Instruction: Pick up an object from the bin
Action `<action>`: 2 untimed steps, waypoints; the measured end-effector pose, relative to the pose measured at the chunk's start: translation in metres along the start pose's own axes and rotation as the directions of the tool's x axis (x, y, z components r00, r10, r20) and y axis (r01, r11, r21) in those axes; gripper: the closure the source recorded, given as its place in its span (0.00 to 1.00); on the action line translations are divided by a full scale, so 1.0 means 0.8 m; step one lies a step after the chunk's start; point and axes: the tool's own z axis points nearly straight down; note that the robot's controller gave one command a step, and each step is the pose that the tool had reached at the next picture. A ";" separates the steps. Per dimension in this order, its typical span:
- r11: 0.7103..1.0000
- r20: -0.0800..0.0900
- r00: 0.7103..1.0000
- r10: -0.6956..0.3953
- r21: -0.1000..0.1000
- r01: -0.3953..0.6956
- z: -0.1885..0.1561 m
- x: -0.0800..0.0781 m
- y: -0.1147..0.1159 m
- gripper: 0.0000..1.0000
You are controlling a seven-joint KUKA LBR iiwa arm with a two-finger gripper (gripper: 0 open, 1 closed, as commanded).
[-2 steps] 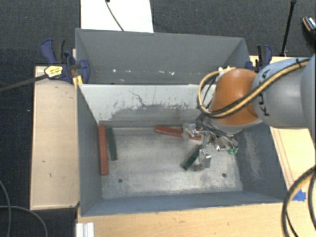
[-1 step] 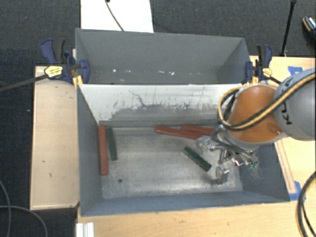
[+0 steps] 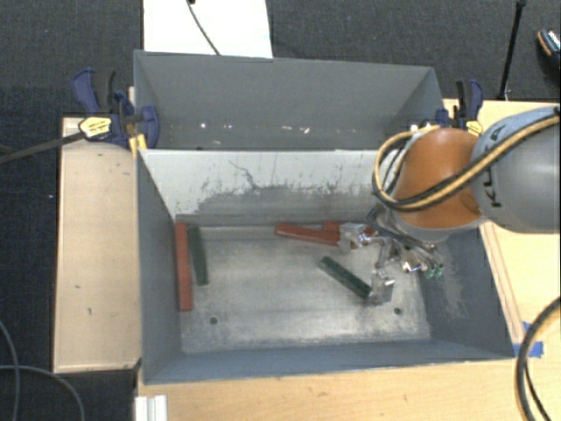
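My gripper (image 3: 380, 289) hangs low over the right part of the bin floor, its metal fingertips at the right end of a dark green flat bar (image 3: 344, 275) that lies slanted on the floor. Whether the bar sits between the fingers I cannot make out. Just behind it, along the back wall, lies a tool with red-orange handles (image 3: 308, 231) and a metal head near the gripper's body.
At the left side of the bin a long red-brown stick (image 3: 183, 266) lies beside a short dark green bar (image 3: 199, 255). The arm's orange cover and cables hang over the bin's right rear corner.
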 end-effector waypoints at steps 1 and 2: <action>1.000 -0.002 1.000 -0.003 0.000 0.003 0.000 0.002 0.000 1.00; 0.972 0.002 0.972 -0.236 0.005 0.236 -0.173 -0.002 -0.043 1.00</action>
